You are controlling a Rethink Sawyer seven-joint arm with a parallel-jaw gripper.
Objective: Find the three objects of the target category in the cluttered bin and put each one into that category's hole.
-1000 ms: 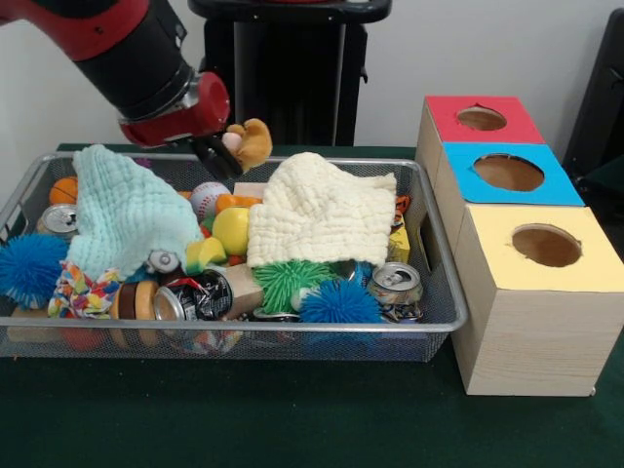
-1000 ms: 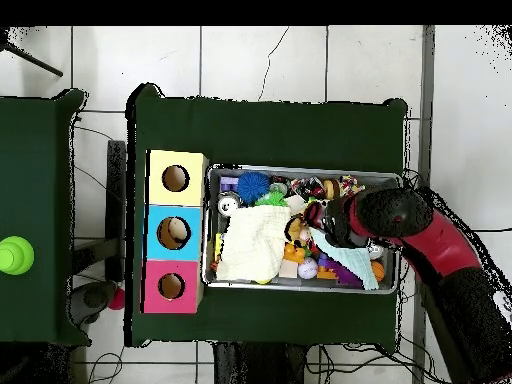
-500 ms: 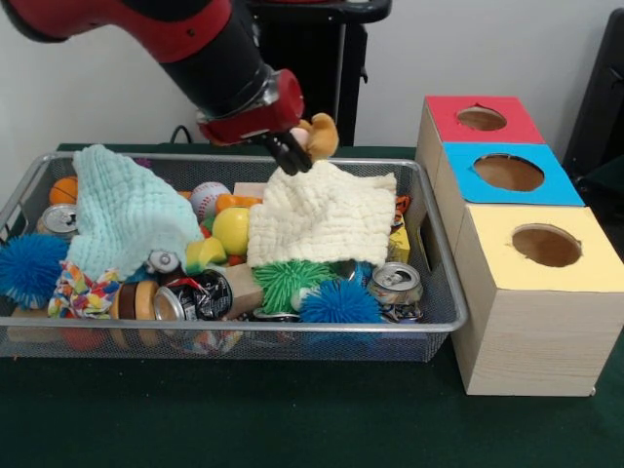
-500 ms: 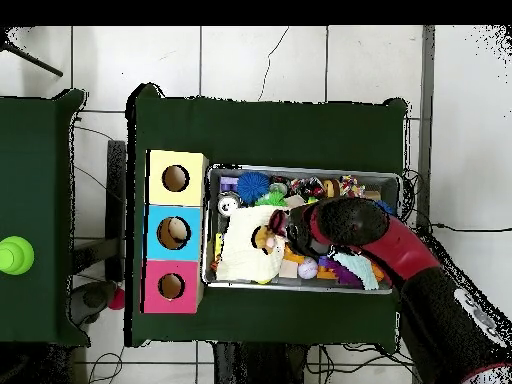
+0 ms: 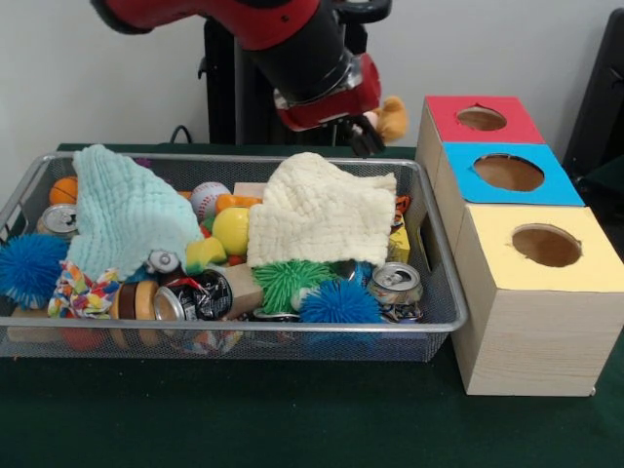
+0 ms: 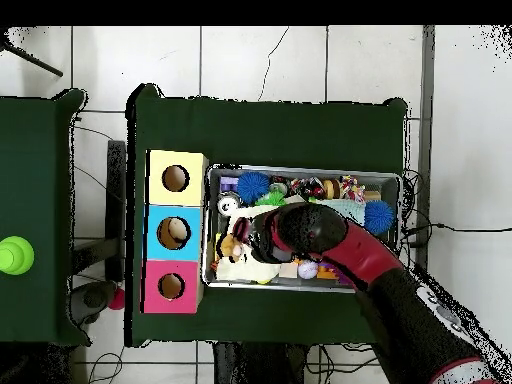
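Plush toy (image 5: 392, 117), tan, clamped in the gripper (image 5: 370, 132) above the wire bin's (image 5: 444, 292) end nearest the boxes, level with the red box (image 5: 483, 119). Surface (image 5: 292, 419): dark green cloth; white wall behind, tiled floor (image 6: 300, 60) around. Bin contents: cream cloth (image 5: 322, 210), mint cloth (image 5: 122, 214), blue spiky balls (image 5: 336, 302), green spiky ball (image 5: 288, 278), crushed cans (image 5: 395, 283), baseball (image 5: 208, 198), yellow-green toy (image 5: 229, 232). Three holed boxes stand in a row just beside the bin: red, blue (image 5: 509, 174), yellow (image 5: 546, 249). Surface's front edge bare.
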